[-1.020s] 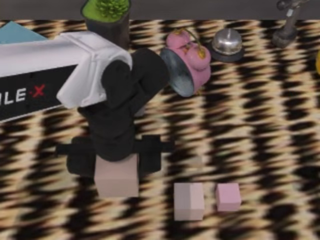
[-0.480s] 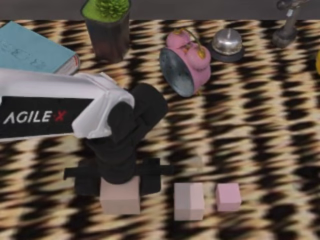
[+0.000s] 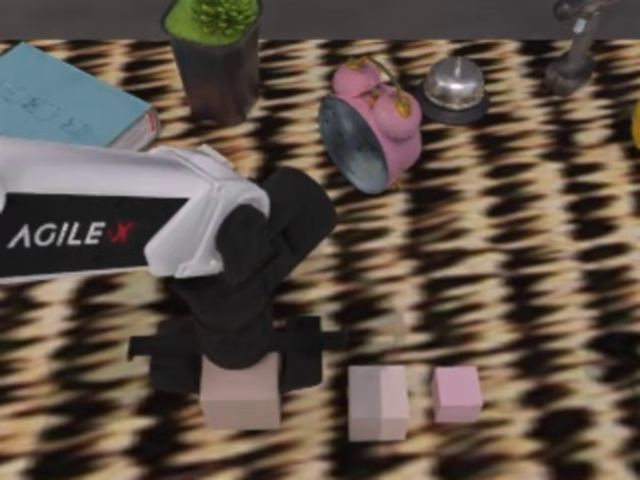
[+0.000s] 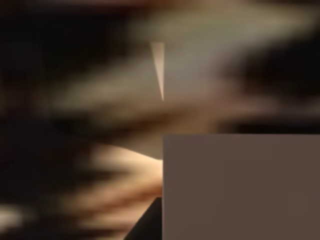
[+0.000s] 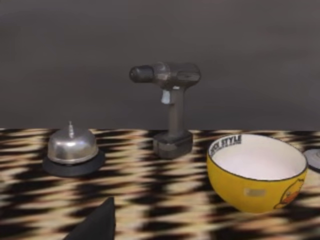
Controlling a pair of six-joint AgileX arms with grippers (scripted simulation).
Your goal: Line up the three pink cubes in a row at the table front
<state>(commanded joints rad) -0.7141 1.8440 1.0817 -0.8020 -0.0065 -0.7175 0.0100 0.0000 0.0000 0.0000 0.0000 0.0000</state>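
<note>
cubes [image 3: 378, 402]: matte | bell [image 5: 72, 145]: shiny metal | bowl [image 5: 257, 172]: glossy

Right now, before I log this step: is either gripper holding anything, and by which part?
The left gripper straddles the large cube at its far part; whether its fingers clamp it cannot be told.

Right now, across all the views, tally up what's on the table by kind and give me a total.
Pink cubes: 3 (large, medium, small)
Book: 1
Potted plant: 1
Alarm clock: 1
Service bell: 1
Drill: 1
Yellow bowl: 1
Grey object, partly in view: 1
Total: 10
</note>
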